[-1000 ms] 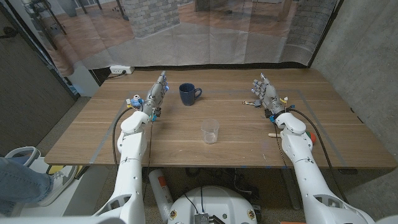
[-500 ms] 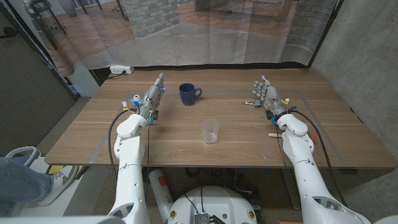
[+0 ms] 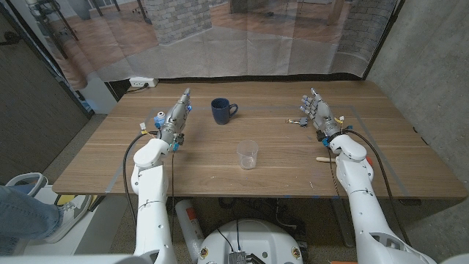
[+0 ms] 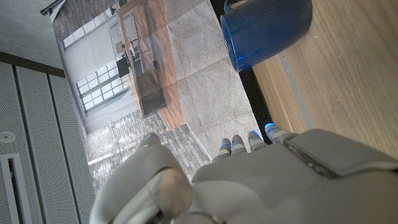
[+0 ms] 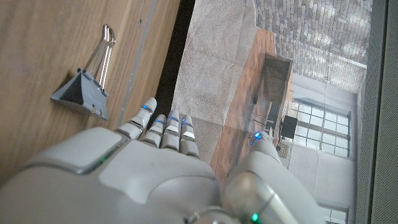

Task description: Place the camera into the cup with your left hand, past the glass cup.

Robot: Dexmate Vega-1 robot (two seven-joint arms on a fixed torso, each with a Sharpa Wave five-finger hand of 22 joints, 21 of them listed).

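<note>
— So, what does the camera (image 3: 158, 116) look like?

— It is a little white-and-blue thing, too small in the head view to make out more. It sits on the wooden surface (image 3: 278, 158) just beside the left robot hand (image 3: 174, 121), on that hand's outer side, and I cannot tell whether the two touch.

— Is that robot hand holding it?

— No. Its fingers reach out straight toward the far edge and hold nothing. The right robot hand (image 3: 316, 114) is released too, with its fingers spread.

— And the count?

— One camera. One blue cup (image 3: 222, 111) with a handle, upright, near the left robot hand on its inner side; the left wrist view shows its dark blue wall (image 4: 264, 28) beyond the fingertips. One glass cup (image 3: 248, 155), clear and upright, nearer the robot and about mid-surface, well apart from both hands. One binder clip (image 3: 296, 121) lies just beside the right robot hand, and its grey body and wire handles show in the right wrist view (image 5: 81, 93). One small pale stick (image 3: 323, 158) lies beside the right forearm.
</note>
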